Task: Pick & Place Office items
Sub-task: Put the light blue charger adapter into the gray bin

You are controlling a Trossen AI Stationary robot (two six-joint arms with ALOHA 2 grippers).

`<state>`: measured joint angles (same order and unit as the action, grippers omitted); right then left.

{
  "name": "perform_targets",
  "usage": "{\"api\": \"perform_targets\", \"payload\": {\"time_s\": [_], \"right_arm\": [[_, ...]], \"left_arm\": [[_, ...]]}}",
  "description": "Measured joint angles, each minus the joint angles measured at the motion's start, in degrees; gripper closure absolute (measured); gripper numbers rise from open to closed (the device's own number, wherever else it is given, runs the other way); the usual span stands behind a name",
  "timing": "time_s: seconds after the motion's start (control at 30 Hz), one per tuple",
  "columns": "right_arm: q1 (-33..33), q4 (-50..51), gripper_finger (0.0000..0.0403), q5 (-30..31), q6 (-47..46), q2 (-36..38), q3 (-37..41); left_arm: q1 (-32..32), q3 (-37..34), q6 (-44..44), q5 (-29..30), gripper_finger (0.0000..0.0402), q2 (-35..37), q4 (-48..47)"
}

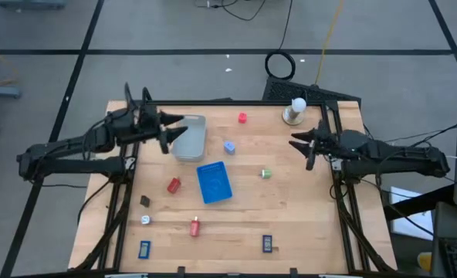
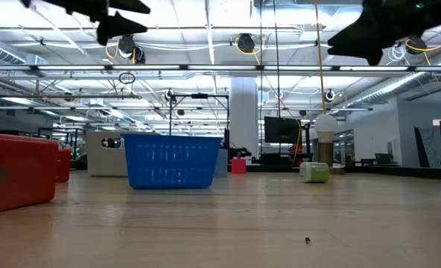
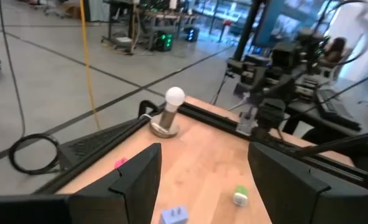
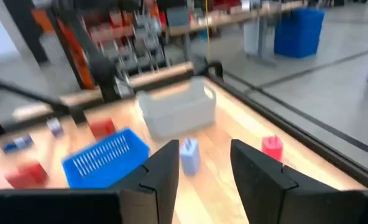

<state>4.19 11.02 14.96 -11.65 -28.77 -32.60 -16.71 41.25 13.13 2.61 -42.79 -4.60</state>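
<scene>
The office items lie scattered on the wooden table: a red piece point(image 1: 242, 117) near the far edge, a pale blue one point(image 1: 229, 146), a green one point(image 1: 265, 174), two more red ones point(image 1: 174, 184) point(image 1: 194, 226), a dark brown one point(image 1: 145, 200), a white one point(image 1: 146, 219) and two dark blue ones point(image 1: 144, 249) point(image 1: 267, 244). My left gripper point(image 1: 170, 128) point(image 3: 202, 186) is open and raised over the left side of the grey tray point(image 1: 190, 137). My right gripper point(image 1: 299, 144) point(image 4: 202, 171) is open and raised near the table's right side, pointing at the pale blue piece point(image 4: 189, 154).
A blue basket point(image 1: 214, 182) stands mid-table, in front of the grey tray point(image 4: 178, 109). The white knob on a round base point(image 1: 296, 110) point(image 3: 171, 112) sits at the far right corner. Black frame rails run along the table's edges. Bare wood shows around the green piece point(image 2: 315, 173).
</scene>
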Motion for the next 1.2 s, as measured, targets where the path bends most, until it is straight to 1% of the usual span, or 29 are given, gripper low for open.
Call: {"api": "perform_targets", "payload": {"time_s": [0.13, 0.23, 0.43, 0.6, 0.7, 0.83, 0.97, 1.1, 1.2], "right_arm": [[0.0, 6.1, 0.0268, 0.3, 5.0, -8.1, -7.7], [1.0, 9.2, 0.0268, 0.5, 6.9, -13.4, -12.5], [3.4, 12.5, 0.0268, -0.1, 9.1, -22.3, -20.1], [5.2, 13.3, 0.0268, -0.1, 9.4, -29.0, -23.4], [5.3, 13.3, 0.0268, -0.2, 7.2, -32.8, -24.9], [4.6, 13.3, 0.0268, -0.4, 4.8, -37.1, -26.6], [3.5, 13.2, 0.0268, -3.1, 2.2, -40.8, -28.0], [2.3, 12.2, 0.0268, -3.2, -1.4, -43.5, -29.2], [1.6, 9.2, 0.0268, -3.2, -4.0, -45.3, -29.5]], "left_arm": [[-1.1, 4.0, -0.1, 0.0, 0.0158, -4.8, 0.0], [-1.3, 5.8, 0.4, 0.0, 0.0158, -6.5, -0.1], [-1.3, 7.8, 1.8, 0.0, 0.0158, -6.8, 0.3], [-1.3, 7.8, 4.2, 0.0, 0.0158, -6.3, 0.1], [-1.3, 7.8, 5.9, 0.0, 0.0158, -6.3, 0.0], [-1.3, 7.8, 6.9, -2.2, 0.0158, -6.0, 0.0], [-1.3, 7.8, 6.9, -2.6, 0.0158, -4.5, -0.5], [-1.3, 7.8, 6.9, -2.6, 0.0158, -2.4, -2.7], [-1.3, 7.8, 7.1, -2.5, 0.0158, -0.5, -4.4]]}}
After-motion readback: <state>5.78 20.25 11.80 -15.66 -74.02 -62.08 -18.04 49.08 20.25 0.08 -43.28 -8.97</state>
